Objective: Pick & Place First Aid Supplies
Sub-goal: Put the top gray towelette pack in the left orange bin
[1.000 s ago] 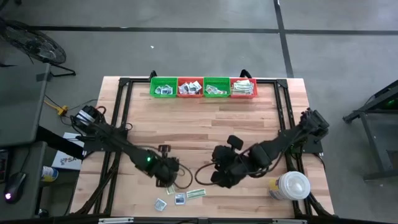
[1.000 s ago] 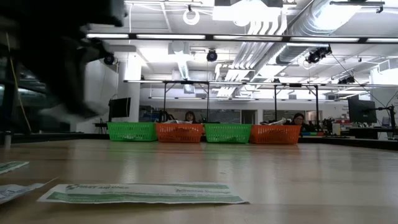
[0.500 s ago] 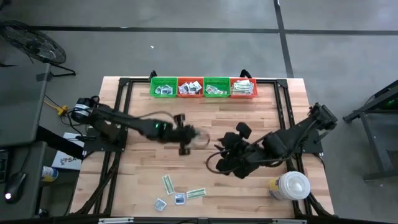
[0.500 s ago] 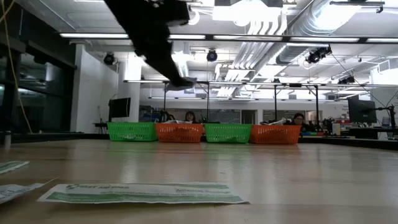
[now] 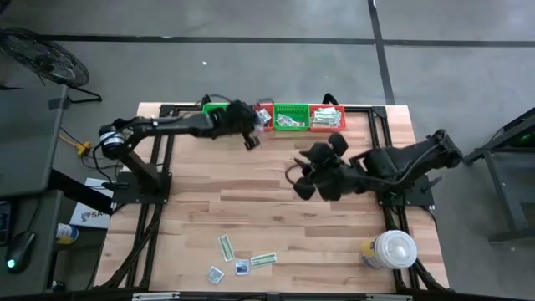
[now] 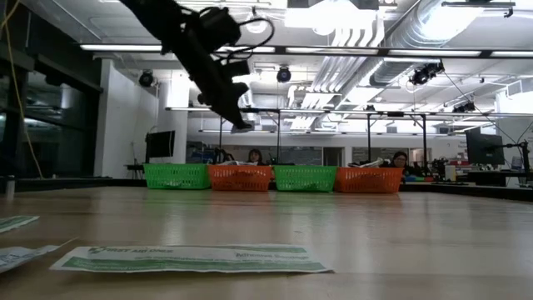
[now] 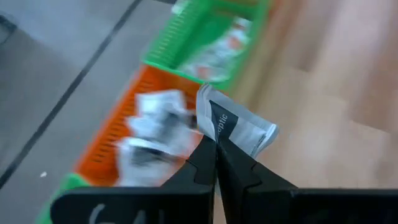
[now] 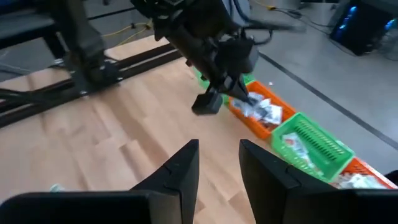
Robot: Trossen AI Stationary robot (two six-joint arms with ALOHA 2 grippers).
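My left gripper (image 5: 250, 140) hangs just in front of the basket row at the table's far edge, shut on a small white-grey packet (image 7: 235, 126) with a dark stripe. The low view shows this gripper (image 6: 236, 121) high above the table. The right wrist view shows the same packet (image 8: 204, 104) beside the orange basket (image 8: 261, 115). My right gripper (image 8: 217, 163) is open with nothing between its fingers, raised over the table's middle right (image 5: 306, 182). More first aid supplies lie near the front edge: two pale-green strips (image 5: 226, 247) (image 5: 263, 259) and two square packets (image 5: 242, 267) (image 5: 216, 273). My left gripper pinches the packet's near edge (image 7: 211, 124) between its two fingertips (image 7: 205, 158). The fingers slant downward toward the table's far edge. The packet sticks out past the fingertips, bent and lifted clear of the table and the baskets.
Four small baskets stand in a row at the far edge: green (image 5: 216, 119), red (image 5: 266, 118), green (image 5: 291, 117), red (image 5: 327, 117), each holding packets. A big white round lidded container (image 5: 391, 249) stands at the near right. Black frame rails (image 5: 167, 167) run along the table's sides.
My left gripper has swung from above the packets at the near edge across the table to the far edge, risen and rolled, carrying the packet clear of the table. My right gripper has risen and gone toward the far edge, its fingers as wide as before.
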